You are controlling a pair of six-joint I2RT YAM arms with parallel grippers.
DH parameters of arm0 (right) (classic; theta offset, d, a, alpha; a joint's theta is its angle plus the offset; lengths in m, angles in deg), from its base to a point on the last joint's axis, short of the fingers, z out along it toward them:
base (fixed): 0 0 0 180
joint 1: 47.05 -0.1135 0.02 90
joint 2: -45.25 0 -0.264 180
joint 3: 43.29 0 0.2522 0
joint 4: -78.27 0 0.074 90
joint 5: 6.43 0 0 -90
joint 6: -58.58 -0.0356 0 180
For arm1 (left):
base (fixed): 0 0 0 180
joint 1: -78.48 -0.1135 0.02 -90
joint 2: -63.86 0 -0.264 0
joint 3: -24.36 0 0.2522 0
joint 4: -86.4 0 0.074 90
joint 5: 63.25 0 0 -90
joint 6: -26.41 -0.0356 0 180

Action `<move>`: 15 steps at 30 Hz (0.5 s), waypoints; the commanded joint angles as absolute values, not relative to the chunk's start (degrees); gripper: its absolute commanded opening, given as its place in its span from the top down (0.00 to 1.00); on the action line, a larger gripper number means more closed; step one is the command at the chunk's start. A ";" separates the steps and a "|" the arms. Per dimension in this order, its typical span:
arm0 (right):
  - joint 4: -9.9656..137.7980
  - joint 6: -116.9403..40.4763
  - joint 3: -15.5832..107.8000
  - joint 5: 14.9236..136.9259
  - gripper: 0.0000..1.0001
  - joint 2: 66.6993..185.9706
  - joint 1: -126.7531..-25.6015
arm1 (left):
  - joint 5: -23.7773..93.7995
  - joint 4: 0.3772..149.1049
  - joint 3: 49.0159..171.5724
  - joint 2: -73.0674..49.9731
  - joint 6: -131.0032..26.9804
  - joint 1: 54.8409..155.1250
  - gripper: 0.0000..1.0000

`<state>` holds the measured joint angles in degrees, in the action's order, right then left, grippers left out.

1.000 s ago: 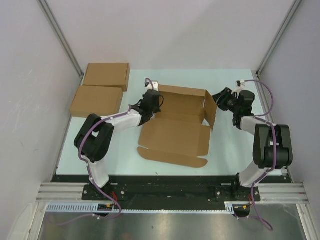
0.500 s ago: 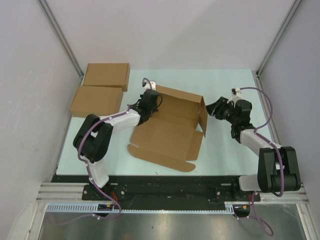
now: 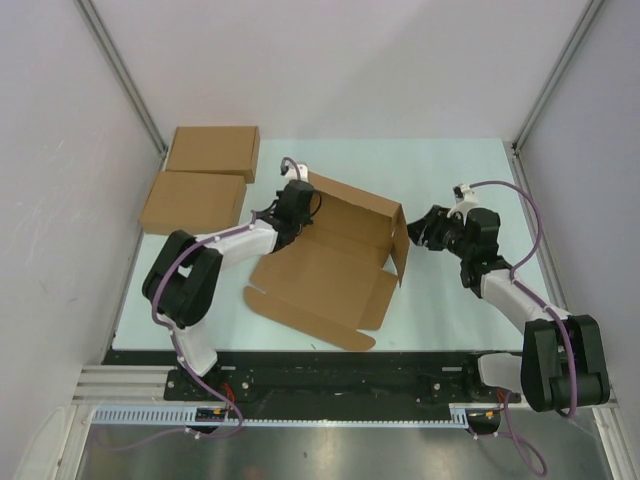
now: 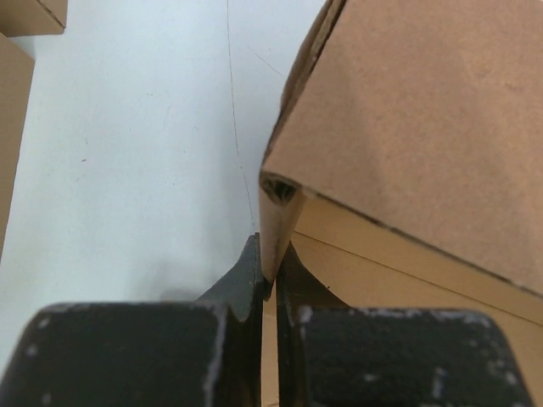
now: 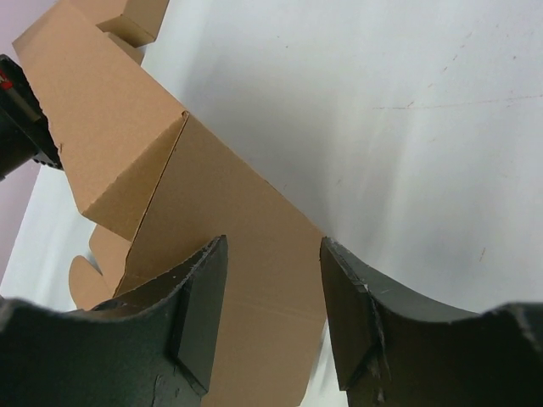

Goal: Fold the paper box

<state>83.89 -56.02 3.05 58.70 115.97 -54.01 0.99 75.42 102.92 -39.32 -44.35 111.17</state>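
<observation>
The paper box [image 3: 330, 265] lies half folded in the middle of the table, back and right walls raised, its front flap flat towards me. My left gripper [image 3: 291, 204] is shut on the box's back left corner. The left wrist view shows a thin cardboard edge pinched between the shut gripper [image 4: 270, 254], with the box wall [image 4: 407, 110] rising to its right. My right gripper [image 3: 425, 228] stands open just right of the raised right wall [image 3: 399, 240], apart from it. In the right wrist view the gripper [image 5: 273, 246] frames the box's wall [image 5: 221, 195] with nothing between the fingers.
Two made-up flat brown boxes lie at the back left, one [image 3: 212, 152] behind the other [image 3: 193, 201]. Pale table surface [image 3: 450, 300] shows right of the paper box. Grey walls close in both sides and the back.
The paper box has slid left and towards me, turning a little, with my left gripper still shut on it. My right gripper has followed, moving left and nearer to the right wall.
</observation>
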 commanded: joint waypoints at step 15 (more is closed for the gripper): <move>88.75 -57.61 2.29 54.56 0.48 119.25 -52.85 | 1.70 72.37 98.95 -35.90 -40.30 107.66 1.00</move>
